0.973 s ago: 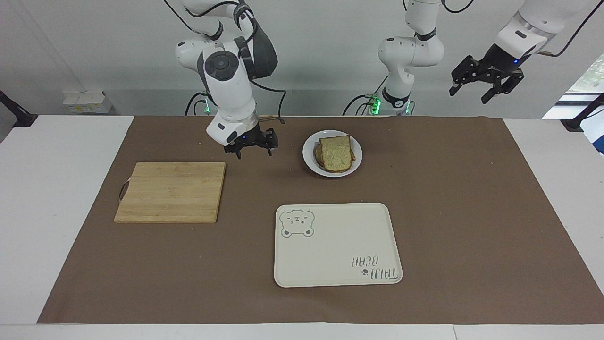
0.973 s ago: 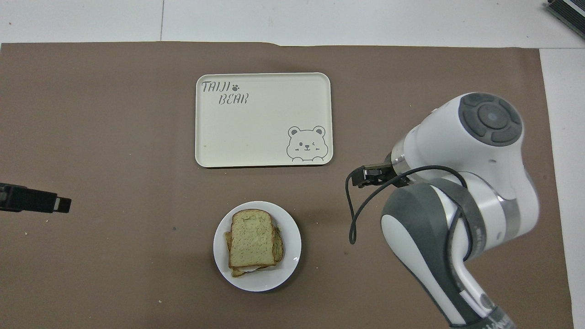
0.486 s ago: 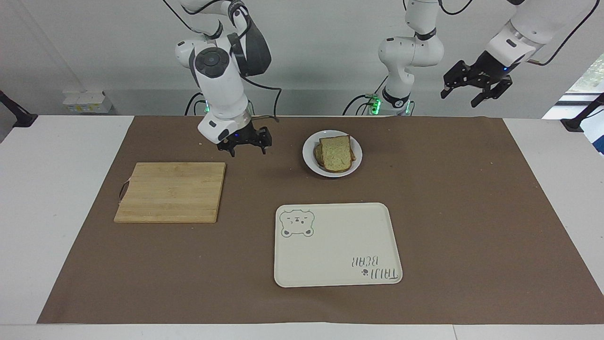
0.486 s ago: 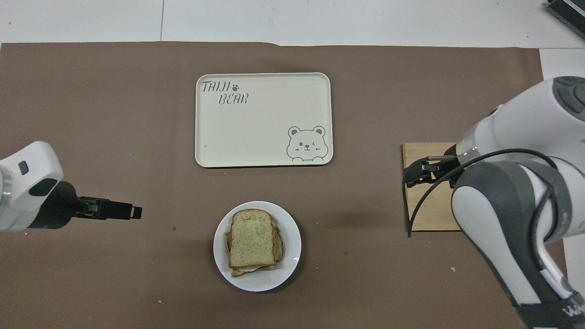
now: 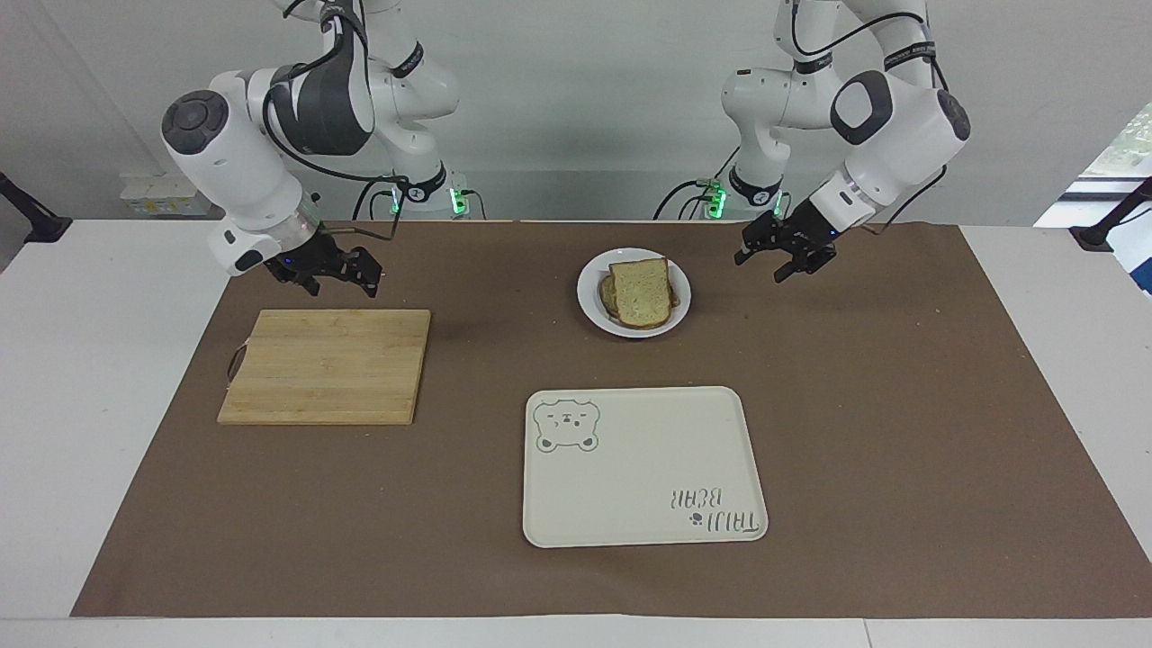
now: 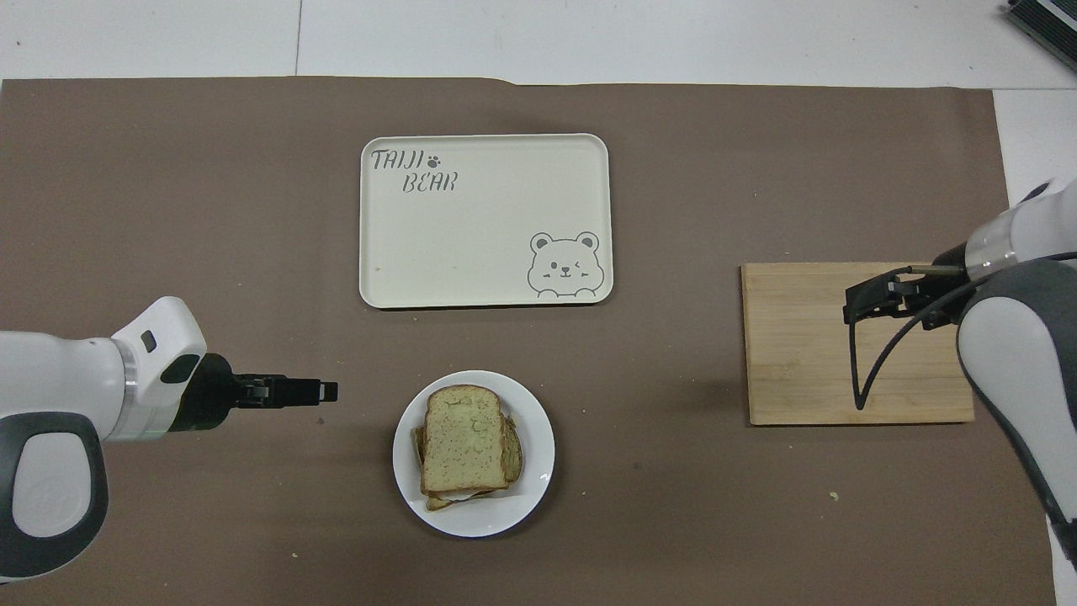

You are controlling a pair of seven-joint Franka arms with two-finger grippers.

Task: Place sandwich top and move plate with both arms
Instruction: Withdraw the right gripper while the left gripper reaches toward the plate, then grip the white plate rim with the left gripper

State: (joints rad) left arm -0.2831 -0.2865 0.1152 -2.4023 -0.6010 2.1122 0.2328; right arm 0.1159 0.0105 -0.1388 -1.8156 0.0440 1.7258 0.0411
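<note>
Hovering right gripper [image 5: 343,286]: it hung in the air over the cutting board. Its fingertips stood apart, with nothing between them.
Cutting board [image 5: 328,364]: a pale wooden slab lay flat on the brown mat [image 5: 900,405] toward the right arm's end of the table, with nothing on it.
Plate [image 5: 587,301]: the white plate sat on the mat between the two arms' bases, nearer to the robots than the tray, and no gripper touched it.
Sandwich top [image 5: 641,290]: the speckled slice lay flat on the stack in the plate. The edges of the lower slices [image 5: 608,297] peeked out beneath it. It was well apart from the right gripper and near the left gripper, but clear of both.
Tray [image 5: 643,468]: the cream rectangle with the bear drawing and lettering lay bare on the mat, farther from the robots than the plate.
Left gripper [image 5: 762,266]: it hung well above bare mat beside the plate, toward the left arm's end. It pointed at the plate but was apart from the rim. Its fingers were spread and released, gripping nothing.
</note>
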